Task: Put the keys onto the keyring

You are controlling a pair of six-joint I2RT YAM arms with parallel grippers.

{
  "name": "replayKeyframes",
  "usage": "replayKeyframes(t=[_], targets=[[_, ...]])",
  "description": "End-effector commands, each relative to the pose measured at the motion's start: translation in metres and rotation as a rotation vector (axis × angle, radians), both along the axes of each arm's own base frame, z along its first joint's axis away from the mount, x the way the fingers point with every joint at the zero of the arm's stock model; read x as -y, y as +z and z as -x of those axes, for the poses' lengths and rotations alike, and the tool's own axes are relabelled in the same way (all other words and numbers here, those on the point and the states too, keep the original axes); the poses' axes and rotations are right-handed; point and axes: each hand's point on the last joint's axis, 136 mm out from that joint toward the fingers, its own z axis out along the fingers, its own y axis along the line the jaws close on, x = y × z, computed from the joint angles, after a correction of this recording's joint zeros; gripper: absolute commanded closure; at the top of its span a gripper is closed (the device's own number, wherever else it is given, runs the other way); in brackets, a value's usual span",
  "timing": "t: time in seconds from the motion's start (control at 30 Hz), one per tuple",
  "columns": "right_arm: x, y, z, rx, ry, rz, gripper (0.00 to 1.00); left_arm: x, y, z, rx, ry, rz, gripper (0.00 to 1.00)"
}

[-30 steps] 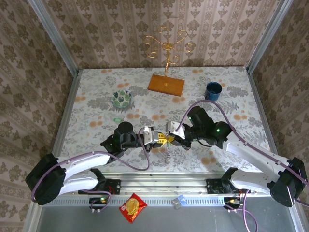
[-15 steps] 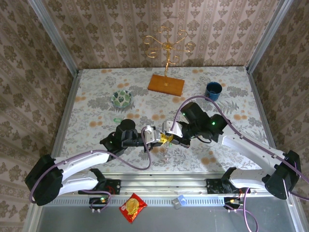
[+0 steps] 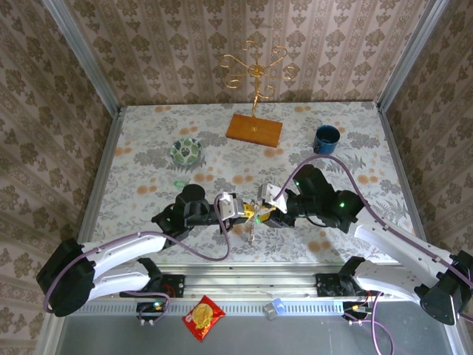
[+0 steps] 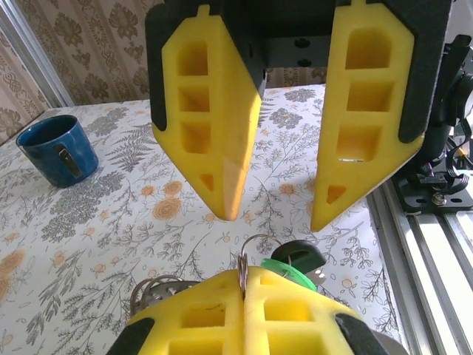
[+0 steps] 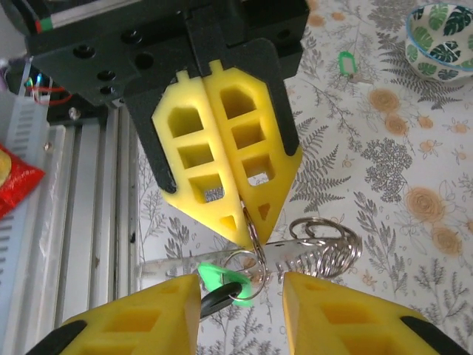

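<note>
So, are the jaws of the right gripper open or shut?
Open. In the left wrist view the right gripper has its two yellow fingers clearly apart, with table showing between them.

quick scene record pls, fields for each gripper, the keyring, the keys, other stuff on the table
left gripper: fingers shut, pinching the keyring wire
right gripper: fingers open, facing the left one, holding nothing
green key: at the pinched ring, between the right fingers; whether it is threaded is unclear
loose green key: flat on the table, near the bowl
other: blue mug, gold stand
</note>
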Motion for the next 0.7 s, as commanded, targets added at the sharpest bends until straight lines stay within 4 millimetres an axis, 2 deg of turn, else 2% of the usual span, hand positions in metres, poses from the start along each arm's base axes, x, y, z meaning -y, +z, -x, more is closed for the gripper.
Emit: replayKeyframes(t=[0.0,0.37,0.57,0.67], targets=[[-0.007,0.006,-0.004,-0.031,-0.04,-0.087,0.65,0.0,0.021,0.0,0.029,0.002,0.08,1.0],[-0.001,-0.01,0.001,-0.109,-0.086,-0.081,0.61,-0.002,0.024,-0.005,0.042,0.039,0.095,1.0],[-0.004,-0.014,-0.006,-0.107,-0.104,-0.074,0.69,-0.001,0.027,-0.006,0.041,0.043,0.115,1.0],[-0.005,-0.012,-0.011,-0.09,-0.115,-0.075,0.78,-0.001,0.028,-0.006,0.037,0.043,0.124,1.0]])
